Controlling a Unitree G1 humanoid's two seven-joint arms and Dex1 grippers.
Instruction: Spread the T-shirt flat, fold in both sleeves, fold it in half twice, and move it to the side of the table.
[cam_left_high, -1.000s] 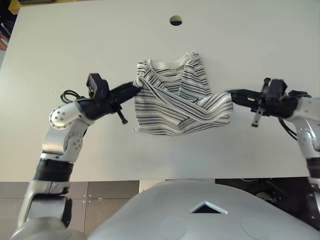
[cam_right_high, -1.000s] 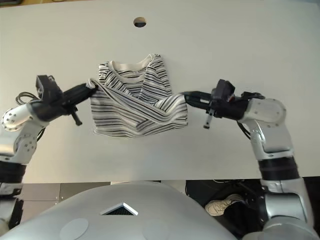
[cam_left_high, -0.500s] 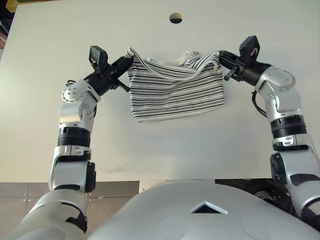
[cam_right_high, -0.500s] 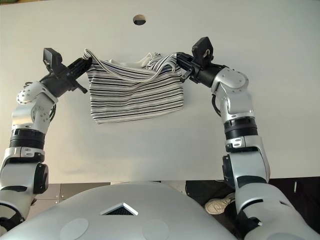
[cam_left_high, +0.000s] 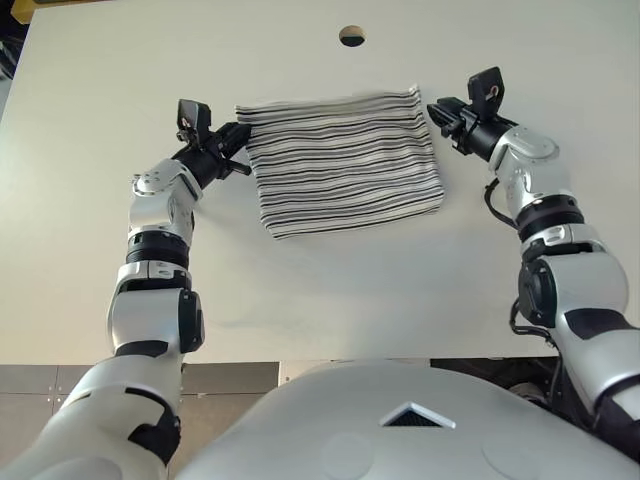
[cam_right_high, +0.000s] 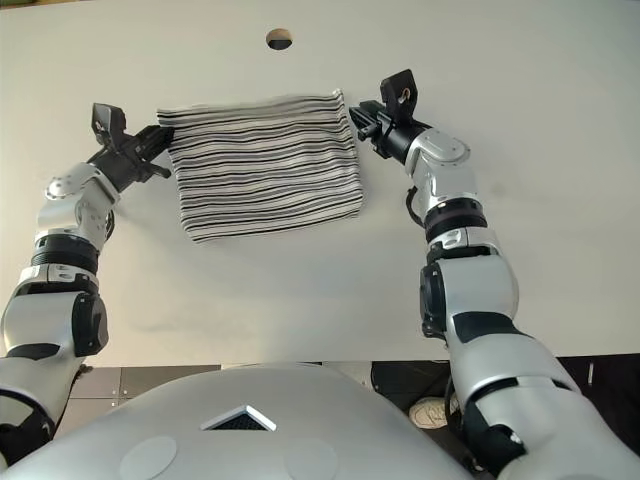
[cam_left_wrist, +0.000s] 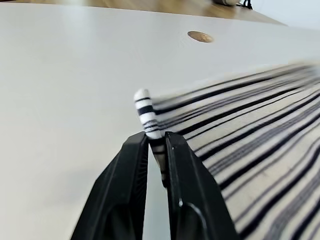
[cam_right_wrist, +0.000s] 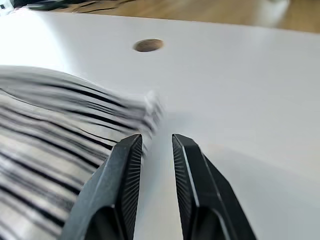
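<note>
Folded striped T-shirt (cam_left_high: 345, 160) flat on the white table (cam_left_high: 300, 300), held at one corner.
Lying toward 12 o'clock of the table's middle, round hole (cam_left_high: 351, 37) at 12 o'clock beyond it; left gripper (cam_left_wrist: 156, 137) at its 10 o'clock corner, fingers clamped on the striped hem; right gripper (cam_right_wrist: 156, 139) just beside the 2 o'clock corner, fingers parted, cloth corner just off the tips, not touching.
</note>
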